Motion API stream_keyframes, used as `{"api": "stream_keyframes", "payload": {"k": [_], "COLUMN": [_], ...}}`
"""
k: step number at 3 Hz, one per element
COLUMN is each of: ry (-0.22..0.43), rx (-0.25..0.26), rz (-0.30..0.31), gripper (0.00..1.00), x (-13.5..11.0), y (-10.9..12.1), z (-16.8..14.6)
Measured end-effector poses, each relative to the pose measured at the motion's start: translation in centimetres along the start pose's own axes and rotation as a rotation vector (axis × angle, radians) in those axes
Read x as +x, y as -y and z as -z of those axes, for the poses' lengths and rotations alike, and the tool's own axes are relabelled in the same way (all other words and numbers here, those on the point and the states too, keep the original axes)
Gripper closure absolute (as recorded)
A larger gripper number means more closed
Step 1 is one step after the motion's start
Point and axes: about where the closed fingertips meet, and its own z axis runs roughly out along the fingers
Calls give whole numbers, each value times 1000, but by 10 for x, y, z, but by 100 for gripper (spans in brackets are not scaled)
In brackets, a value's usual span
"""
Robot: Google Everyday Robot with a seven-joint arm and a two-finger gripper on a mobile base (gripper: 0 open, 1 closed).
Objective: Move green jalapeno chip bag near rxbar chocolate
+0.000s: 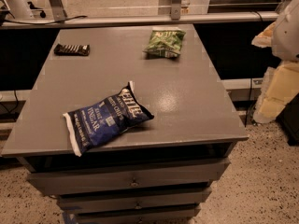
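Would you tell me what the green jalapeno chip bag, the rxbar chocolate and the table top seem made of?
The green jalapeno chip bag: probably thin plastic film, crinkled with glossy creases. The rxbar chocolate: dark wrapper, likely plastic film, faint sheen. The table: smooth grey top, painted or laminated, softly reflecting light. The gripper is in view.

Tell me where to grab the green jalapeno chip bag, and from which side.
Probably the puffed middle of the green jalapeno chip bag, from straight above: it lies flat on the table, its sealed ends thin against the top, with nothing crowding it. The pincer is in view.
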Motion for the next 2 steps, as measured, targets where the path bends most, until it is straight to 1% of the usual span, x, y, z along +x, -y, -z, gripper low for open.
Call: {"api": "stream_keyframes", "payload": {"k": [1,2], "ry": [0,49], "rx": [0,25], "rz": [0,4], "gripper": [0,0], "x": [0,-4], "y": [0,11], "z": [0,-9]}}
